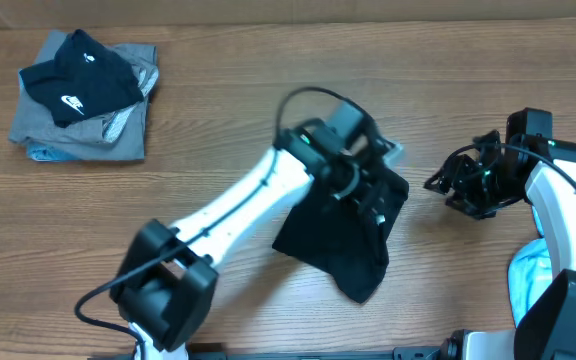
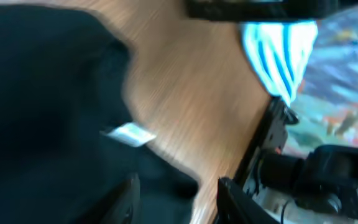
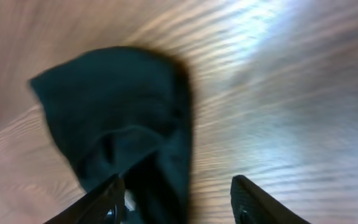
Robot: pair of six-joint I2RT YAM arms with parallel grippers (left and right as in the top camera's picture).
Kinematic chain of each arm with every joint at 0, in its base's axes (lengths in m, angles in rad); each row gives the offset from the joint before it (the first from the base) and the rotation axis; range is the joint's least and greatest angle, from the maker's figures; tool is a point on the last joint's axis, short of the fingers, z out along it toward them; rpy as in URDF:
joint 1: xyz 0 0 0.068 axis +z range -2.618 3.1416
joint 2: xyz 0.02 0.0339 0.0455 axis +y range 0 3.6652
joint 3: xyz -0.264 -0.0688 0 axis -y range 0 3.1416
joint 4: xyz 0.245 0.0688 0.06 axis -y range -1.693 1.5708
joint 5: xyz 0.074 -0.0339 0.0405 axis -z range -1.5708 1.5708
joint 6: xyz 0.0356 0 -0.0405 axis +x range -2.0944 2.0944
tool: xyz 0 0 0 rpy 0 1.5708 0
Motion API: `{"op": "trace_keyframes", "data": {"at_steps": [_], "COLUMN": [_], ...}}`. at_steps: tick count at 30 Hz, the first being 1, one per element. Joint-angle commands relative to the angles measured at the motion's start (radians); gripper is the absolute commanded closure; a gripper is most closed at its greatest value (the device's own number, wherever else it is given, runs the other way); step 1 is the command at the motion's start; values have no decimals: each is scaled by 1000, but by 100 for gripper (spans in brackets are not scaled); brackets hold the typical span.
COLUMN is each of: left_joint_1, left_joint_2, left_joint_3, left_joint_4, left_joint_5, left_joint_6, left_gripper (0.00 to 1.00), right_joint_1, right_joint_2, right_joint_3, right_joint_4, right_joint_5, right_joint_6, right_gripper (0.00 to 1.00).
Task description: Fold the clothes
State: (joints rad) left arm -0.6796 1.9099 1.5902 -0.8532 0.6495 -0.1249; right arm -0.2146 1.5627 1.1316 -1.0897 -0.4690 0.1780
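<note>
The black T-shirt [image 1: 333, 240] lies mostly flat, with some folds, at the table's middle. Its small white label shows in the left wrist view [image 2: 128, 134]. My left gripper [image 1: 373, 200] is over the shirt's upper right part. In the left wrist view its jaws [image 2: 176, 193] are partly open, with black cloth below and between them; the view is blurred. My right gripper [image 1: 448, 185] is to the right of the shirt, apart from it, pointing at it. In the right wrist view its jaws [image 3: 179, 196] are open, and the shirt [image 3: 117, 112] lies just ahead on the left.
A folded pile at the back left has a smaller black garment with a white swoosh [image 1: 78, 80] on grey clothes [image 1: 103, 135]. A light blue cloth [image 1: 533, 275] lies at the right edge. A blue-striped cloth [image 2: 278, 53] shows beyond the table edge.
</note>
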Motion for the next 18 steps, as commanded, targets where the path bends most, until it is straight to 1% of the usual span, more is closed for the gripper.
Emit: {"op": "trace_keyframes", "data": {"at_steps": [1,2,3,4,7,8,11,12,15,16,17,18], "left_joint_1": [101,121,144,163,213,227,253,256,258,258,258,257], "left_joint_2": [-24,-24,-24,-23,-19,-18,-17,-17,-17,-17,-17,-17], "left_joint_3": [97,108,109,109,91,78,29,7,-52,-66,-79,-92], "left_joint_4": [-103,-137,-163,-187,-233,-241,-248,-246,-232,-226,-220,-214], "left_joint_5": [-79,-109,-143,-166,-187,-185,-185,-185,-185,-185,-184,-185], "left_joint_6": [91,106,114,123,143,149,156,156,156,157,165,175], "left_gripper": [49,43,32,27,19,18,15,14,11,10,10,10], "right_joint_1": [35,54,84,115,216,257,363,391,443,449,451,451], "right_joint_2": [-46,-46,-46,-46,-46,-45,-29,-20,10,18,23,29], "right_joint_3": [29,28,22,16,-12,-26,-69,-88,-135,-148,-164,-175], "right_joint_4": [3,0,2,7,44,64,123,148,209,226,241,250], "right_joint_5": [-76,-75,-74,-75,-52,-27,89,96,108,125,154,186], "right_joint_6": [-48,-49,-49,-49,-47,-31,72,85,137,159,189,218], "right_gripper": [39,38,36,34,28,27,30,35,54,57,64,73]}}
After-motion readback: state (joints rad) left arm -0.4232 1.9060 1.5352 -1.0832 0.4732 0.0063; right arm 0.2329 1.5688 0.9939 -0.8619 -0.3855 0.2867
